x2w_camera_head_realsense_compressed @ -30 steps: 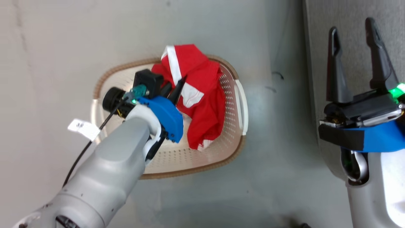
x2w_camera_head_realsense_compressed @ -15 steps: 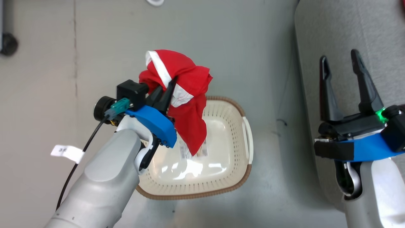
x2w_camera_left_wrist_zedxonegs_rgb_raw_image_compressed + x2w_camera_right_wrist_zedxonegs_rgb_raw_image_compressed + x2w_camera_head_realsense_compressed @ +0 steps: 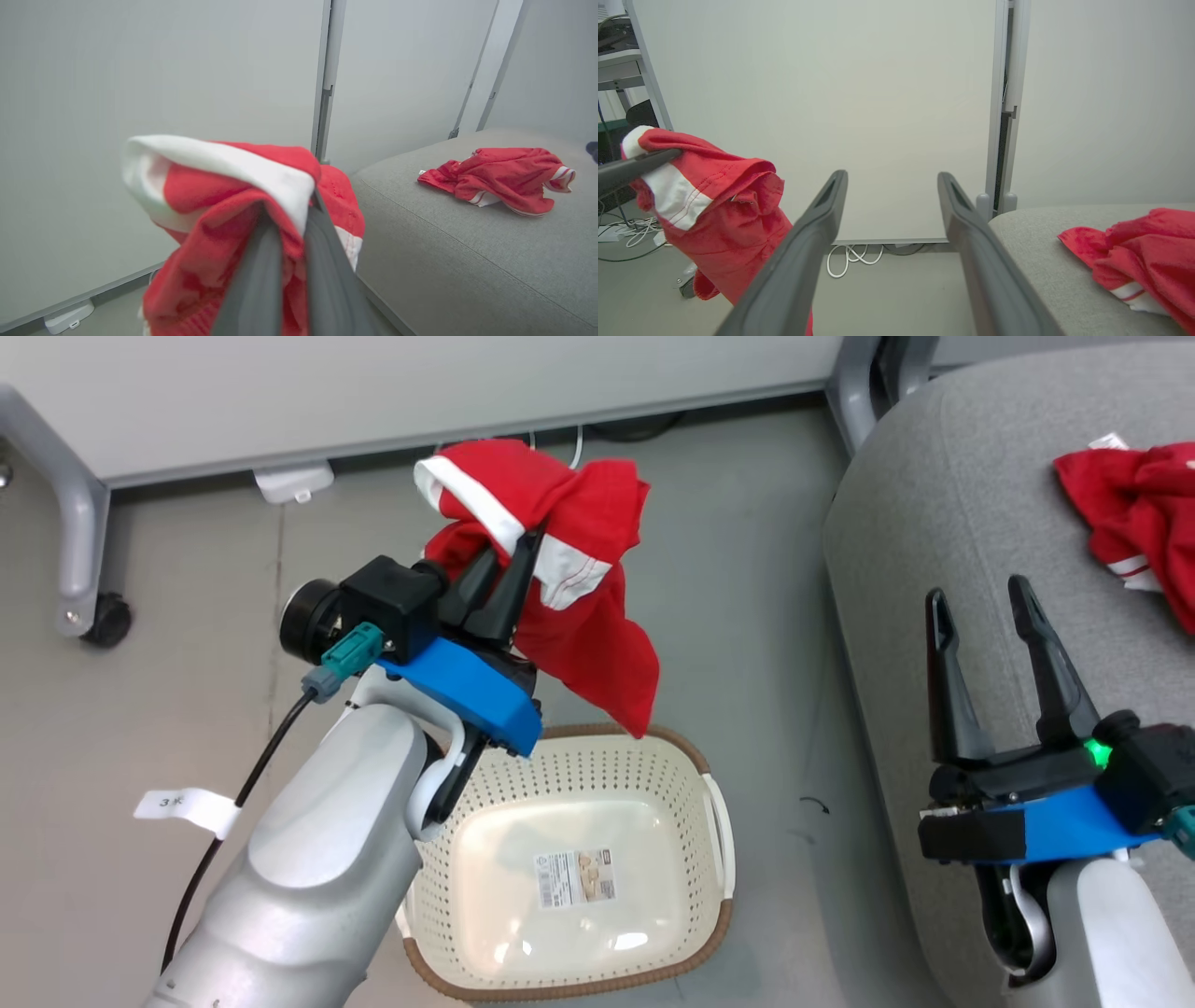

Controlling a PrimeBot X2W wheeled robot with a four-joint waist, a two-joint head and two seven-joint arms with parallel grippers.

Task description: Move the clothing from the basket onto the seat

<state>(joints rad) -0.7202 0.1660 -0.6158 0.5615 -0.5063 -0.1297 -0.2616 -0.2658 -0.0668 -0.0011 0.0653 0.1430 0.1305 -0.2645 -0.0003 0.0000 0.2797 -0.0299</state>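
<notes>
My left gripper (image 3: pixel 512 555) is shut on a red garment with white stripes (image 3: pixel 579 616), held up in the air above and behind the cream basket (image 3: pixel 686 784). The same piece of clothing (image 3: pixel 210 219) drapes over my left fingers (image 3: pixel 261 275) and hangs at the left in the right wrist view (image 3: pixel 719 219). The basket holds nothing but its label sticker. A second red garment (image 3: pixel 1134 527) lies crumpled on the grey seat (image 3: pixel 934 504), also seen as a red heap (image 3: pixel 502 177) on the cushion (image 3: pixel 444 252). My right gripper (image 3: pixel 980 602) stands open over the seat near its left edge, nothing between its fingers (image 3: pixel 817 233).
A pale partition wall (image 3: pixel 420 383) on grey legs with a castor (image 3: pixel 105 621) runs along the back. White cables (image 3: pixel 850 256) lie on the floor under it. Grey floor separates basket and seat.
My left gripper has lifted the red garment clear out of the basket. The head camera has tilted up, bringing the wall, the seat top and the second garment into view.
</notes>
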